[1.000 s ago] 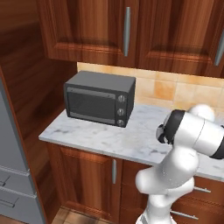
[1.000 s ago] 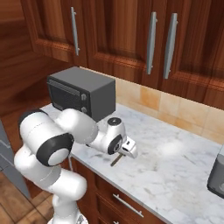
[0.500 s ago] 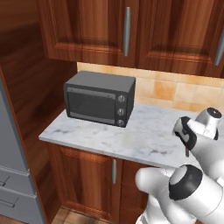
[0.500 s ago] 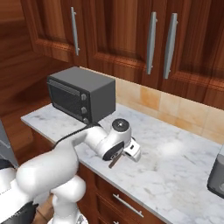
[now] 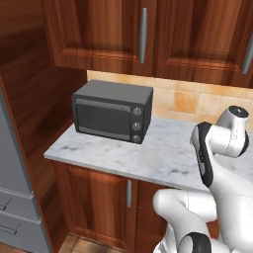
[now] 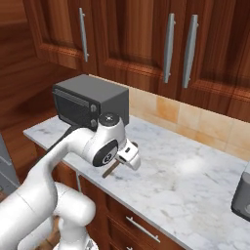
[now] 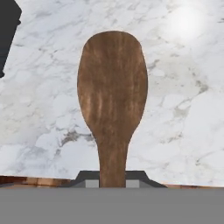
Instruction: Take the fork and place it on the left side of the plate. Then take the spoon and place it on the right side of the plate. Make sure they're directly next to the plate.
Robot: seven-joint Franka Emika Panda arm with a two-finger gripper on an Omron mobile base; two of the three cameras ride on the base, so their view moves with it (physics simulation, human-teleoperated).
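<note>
My gripper [image 6: 128, 157] is shut on the spoon [image 7: 113, 87], a brown wooden one. In the hand view the oval bowl stands straight up from between the finger tips, over white marble. In the right base view the hand hangs just above the counter [image 6: 195, 176] near its front edge, and the spoon [image 6: 110, 169] sticks out below it to the left. The fork and the plate are out of view.
A dark toaster oven [image 5: 112, 112] stands at the counter's left end against the tiled wall, close behind the hand [image 6: 90, 101]. A dark appliance [image 6: 242, 195] sits at the far right edge. Wooden cabinets hang above, and drawers run below the counter's front edge.
The arm's links have swung round into a new posture. The hand, still holding the spoon, has shifted slightly left and up over the counter's front part.
</note>
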